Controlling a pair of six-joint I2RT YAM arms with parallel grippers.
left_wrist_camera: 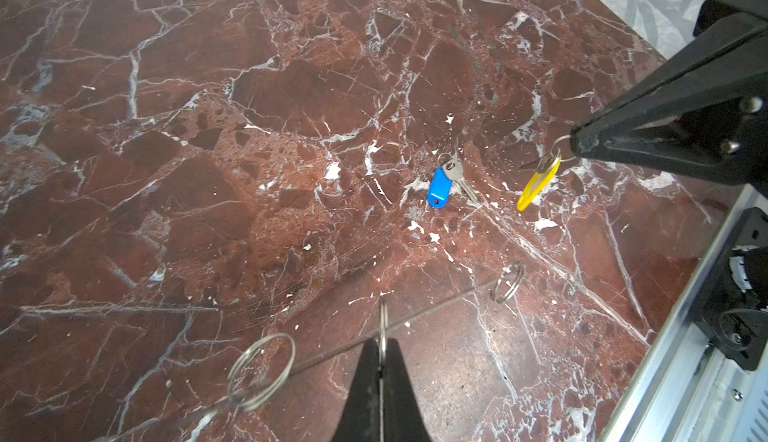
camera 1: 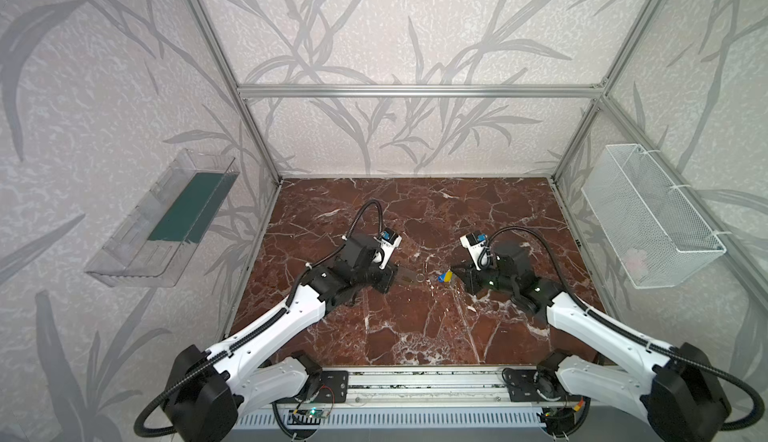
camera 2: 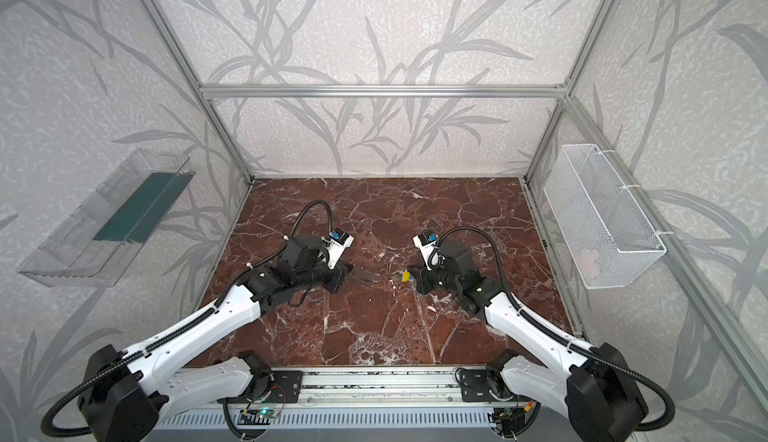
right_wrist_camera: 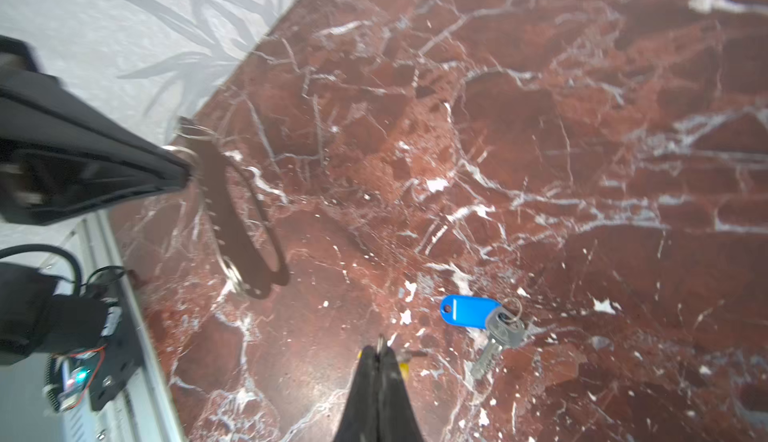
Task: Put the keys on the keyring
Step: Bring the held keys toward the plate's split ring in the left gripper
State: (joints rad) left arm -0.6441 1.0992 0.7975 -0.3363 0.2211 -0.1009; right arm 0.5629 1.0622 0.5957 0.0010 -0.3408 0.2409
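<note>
Over the marble table [left_wrist_camera: 208, 169], left gripper [left_wrist_camera: 380, 344] is pinched tight on the keyring [left_wrist_camera: 382, 319]; right gripper [left_wrist_camera: 577, 144] pinches the yellow key [left_wrist_camera: 538, 186] by its little ring; blue key [left_wrist_camera: 439, 188] lies loose.

Soft, even light; little shadow, wide-angle bending at the edges.
In both top views the frame posts [camera 1: 220, 44] splay outward. The right wrist view is smeared (the left gripper [right_wrist_camera: 185, 173] most), with a pale sheen on the marble tabletop [right_wrist_camera: 299, 361]; the left wrist view is sharp.

Lab cell: aluminium frame [camera 1: 415, 91], marble tabletop [camera 1: 415, 219]
</note>
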